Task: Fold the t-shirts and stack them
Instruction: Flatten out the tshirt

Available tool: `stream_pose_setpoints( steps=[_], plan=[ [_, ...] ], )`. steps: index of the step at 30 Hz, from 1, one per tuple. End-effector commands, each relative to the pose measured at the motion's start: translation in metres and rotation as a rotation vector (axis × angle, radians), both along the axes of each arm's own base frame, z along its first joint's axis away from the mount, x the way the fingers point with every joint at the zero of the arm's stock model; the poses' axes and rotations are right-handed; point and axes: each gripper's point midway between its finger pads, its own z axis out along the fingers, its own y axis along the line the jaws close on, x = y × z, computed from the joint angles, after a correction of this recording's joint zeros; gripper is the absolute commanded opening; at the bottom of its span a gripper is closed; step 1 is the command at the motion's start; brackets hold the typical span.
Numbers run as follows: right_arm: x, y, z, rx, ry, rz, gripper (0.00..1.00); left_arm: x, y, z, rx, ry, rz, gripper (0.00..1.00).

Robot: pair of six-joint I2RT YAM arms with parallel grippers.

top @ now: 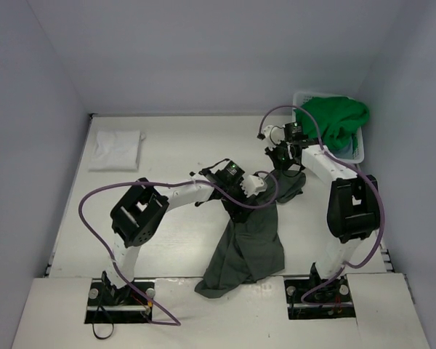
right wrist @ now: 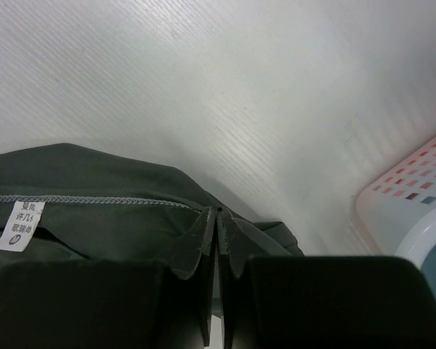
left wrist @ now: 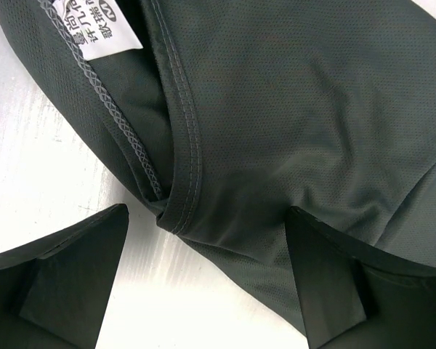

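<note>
The dark grey shirt [left wrist: 291,109] is a matt, fine-mesh knit cloth with raised stitched seams and a smooth white printed label [left wrist: 105,25] at its neck. The table [right wrist: 240,94] under this shirt is white, finely ribbed and faintly glossy. The basket [right wrist: 407,196] beside the shirt is glossy white perforated plastic and holds a soft matt green shirt [top: 334,116], and the fingers [left wrist: 73,269] of the left gripper [left wrist: 207,233] over the shirt are matt black plastic.
</note>
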Motion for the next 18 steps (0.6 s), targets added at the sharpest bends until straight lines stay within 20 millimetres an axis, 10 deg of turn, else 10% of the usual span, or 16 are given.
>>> stream_pose_setpoints(
  steps=[1, 11, 18],
  plan=[
    [-0.001, 0.0, 0.027, 0.027, -0.051, 0.003, 0.01, 0.02, -0.022, 0.042, -0.111, -0.091, -0.009, 0.83],
    [-0.006, -0.001, 0.011, 0.026, -0.005, 0.01, 0.22, 0.021, -0.021, 0.048, -0.117, -0.107, -0.012, 0.74],
    [-0.01, -0.003, -0.004, 0.013, 0.033, 0.009, 0.22, 0.018, -0.024, 0.053, -0.114, -0.082, -0.039, 0.28]
  ],
)
